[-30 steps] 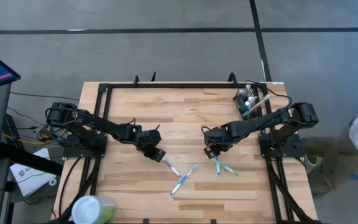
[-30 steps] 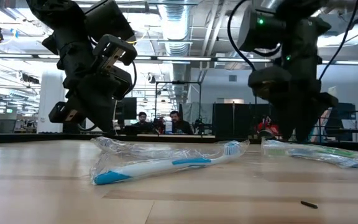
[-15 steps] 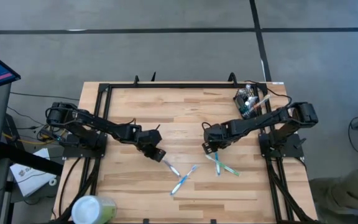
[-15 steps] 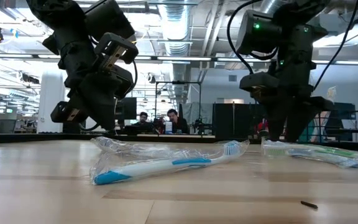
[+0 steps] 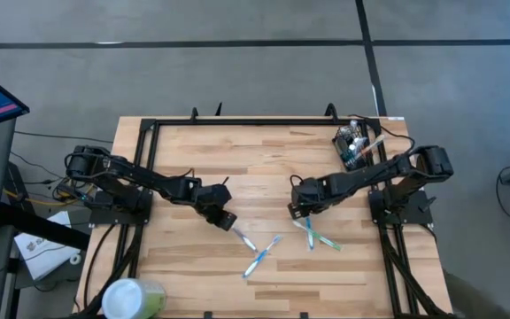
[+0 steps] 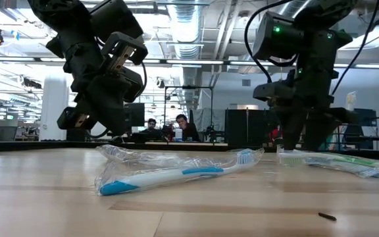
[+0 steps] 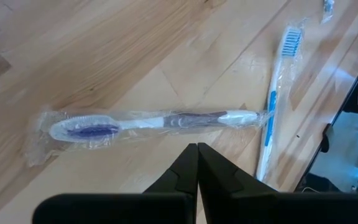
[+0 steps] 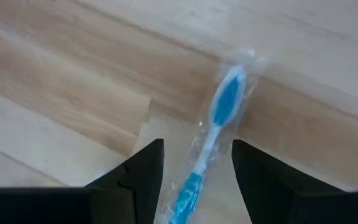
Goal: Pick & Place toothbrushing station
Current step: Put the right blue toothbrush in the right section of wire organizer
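Observation:
The black toothbrushing station [image 5: 352, 143] stands upright near the table's far right corner, with items sticking out of it. Several wrapped toothbrushes lie on the table: a crossed pair [image 5: 259, 250] at the middle and a pair [image 5: 318, 235] to its right. My left gripper [image 5: 226, 219] is shut and empty above a purple-and-white wrapped brush [image 7: 148, 121]; a blue brush [image 7: 278, 93] lies beyond it. My right gripper [image 8: 194, 168] is open just above the table, its fingers on either side of a blue wrapped brush [image 8: 219, 115], not touching it.
A pale-green cup with a white lid [image 5: 131, 299] stands at the table's near left corner. A black frame [image 5: 237, 122] runs along the far edge. In the low view a wrapped brush [image 6: 176, 174] lies in front, and people sit far behind the table.
My right gripper has shifted and turned a little, staying over the blue brush. The brushes have stayed where they were. A person at the table's right has gone out of the high view.

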Available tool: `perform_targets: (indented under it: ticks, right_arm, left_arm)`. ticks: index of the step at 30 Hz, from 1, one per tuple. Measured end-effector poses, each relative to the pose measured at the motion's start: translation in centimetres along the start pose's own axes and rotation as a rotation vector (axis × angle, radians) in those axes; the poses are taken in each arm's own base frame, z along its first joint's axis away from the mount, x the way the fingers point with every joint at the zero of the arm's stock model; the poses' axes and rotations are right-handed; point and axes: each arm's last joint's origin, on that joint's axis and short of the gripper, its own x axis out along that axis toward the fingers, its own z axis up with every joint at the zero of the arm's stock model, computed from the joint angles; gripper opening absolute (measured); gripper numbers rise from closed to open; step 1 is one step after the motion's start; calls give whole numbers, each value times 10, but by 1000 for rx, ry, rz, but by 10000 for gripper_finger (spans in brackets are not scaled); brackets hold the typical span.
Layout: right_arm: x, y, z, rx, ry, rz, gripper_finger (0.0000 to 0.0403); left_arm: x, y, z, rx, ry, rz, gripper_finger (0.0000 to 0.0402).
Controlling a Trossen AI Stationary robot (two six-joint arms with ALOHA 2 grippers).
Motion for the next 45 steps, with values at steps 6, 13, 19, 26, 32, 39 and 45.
perform_targets:
  ticks: [6, 13, 19, 26, 32, 39, 45]
  right_arm:
    - [2, -1, -3, -8, 7, -29, 182]
    - [19, 1, -9, -33, 54, -96, 182]
    - [12, 8, -10, -52, 14, -105, 175]
    - [9, 4, -3, -39, 39, -110, 120]
    - [9, 3, -3, -58, 41, -122, 61]
    - [9, 3, -3, -87, 41, -119, 7]
    - [7, 4, -5, -118, 40, -110, 8]
  left_arm:
    - [0, -1, 0, 2, -3, -7, 0]
    - [0, -2, 1, 4, -8, -17, 0]
    - [0, -2, 1, 6, -11, -23, 0]
    - [0, -3, 1, 14, -14, -29, 0]
    - [0, -3, 1, 15, -15, -31, 0]
    - [0, -4, 2, 19, -18, -36, 0]
    - [0, -4, 2, 24, -21, -41, 0]
